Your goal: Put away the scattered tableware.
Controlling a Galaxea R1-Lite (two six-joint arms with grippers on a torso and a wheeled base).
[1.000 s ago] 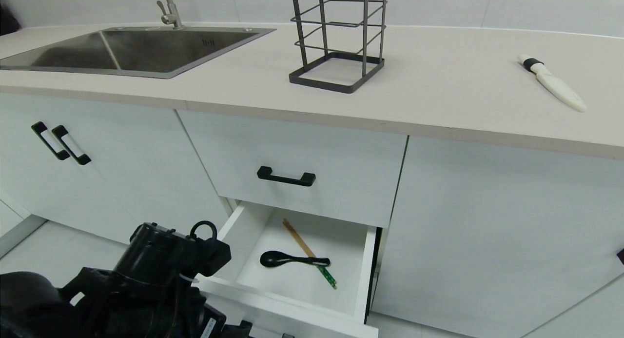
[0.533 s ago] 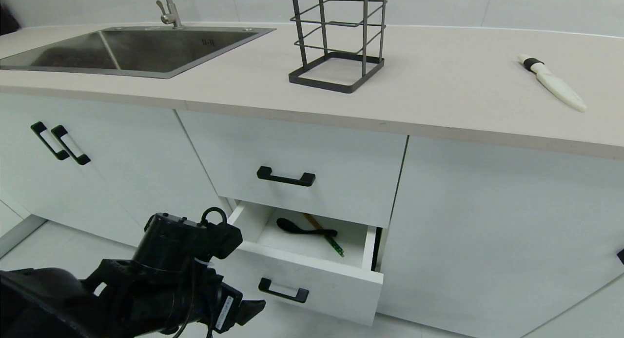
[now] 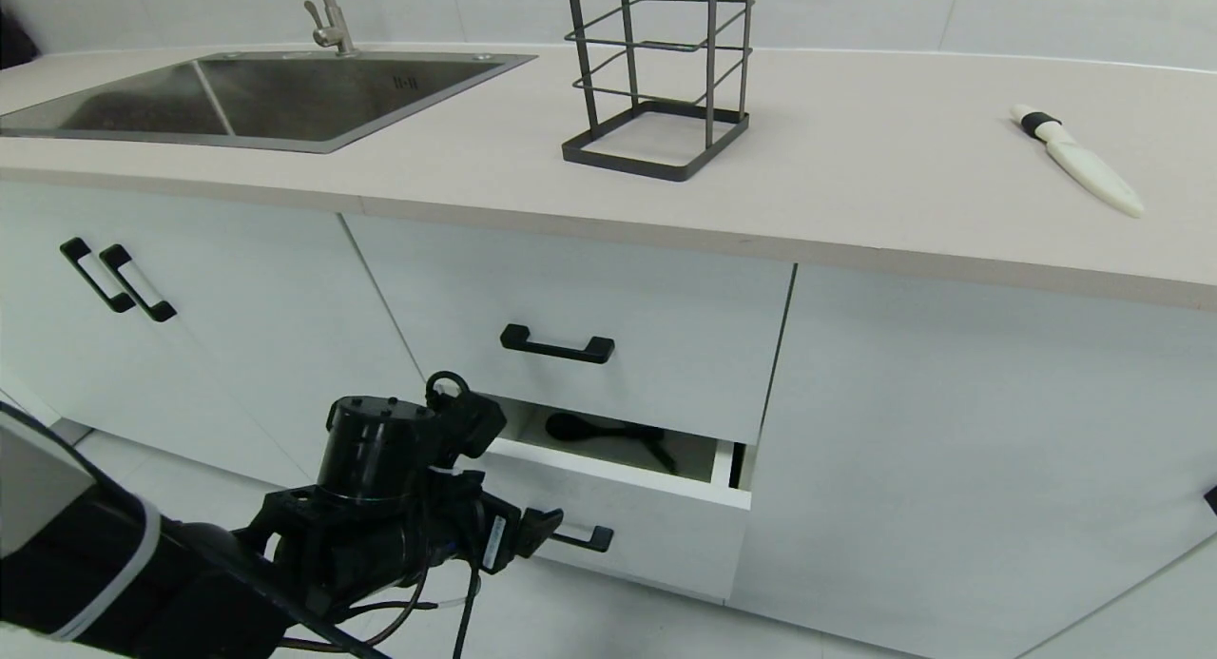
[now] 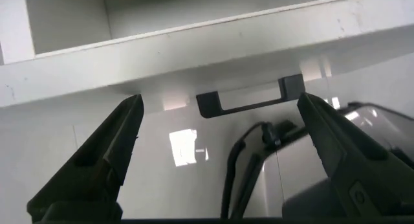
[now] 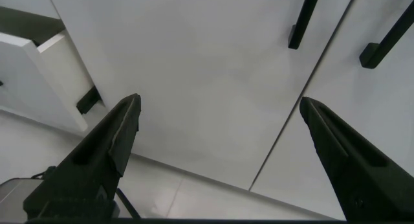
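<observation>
Up and to the left of the left gripper (image 3: pixel 542 531) — sink (image 3: pixel 285 98): steel basin set into the counter (image 3: pixel 856 164), with a faucet (image 3: pixel 328 17) at its back edge.
Door handles (image 3: pixel 119 279): two black bars side by side on the white cabinet, left of the left gripper and above it.
Left gripper: fingers apart, low in front of the cabinet, tips at the lower drawer's black handle (image 4: pixel 249 98) with one finger to either side; whether they touch it I cannot tell.
Lower drawer (image 3: pixel 627 516): just ahead of the left gripper, open by a narrow gap.
Spoon (image 3: pixel 594 429): black, lying inside the lower drawer, just above and beyond the left gripper.
Wire rack (image 3: pixel 656 79): dark, upright on the counter, well above the left gripper and a little to its right.
Knife (image 3: pixel 1079 162): white with a black band, flat on the counter, far to the left gripper's right.
Right gripper (image 5: pixel 218 102): fingers apart, holding nothing — facing white cabinet doors.
</observation>
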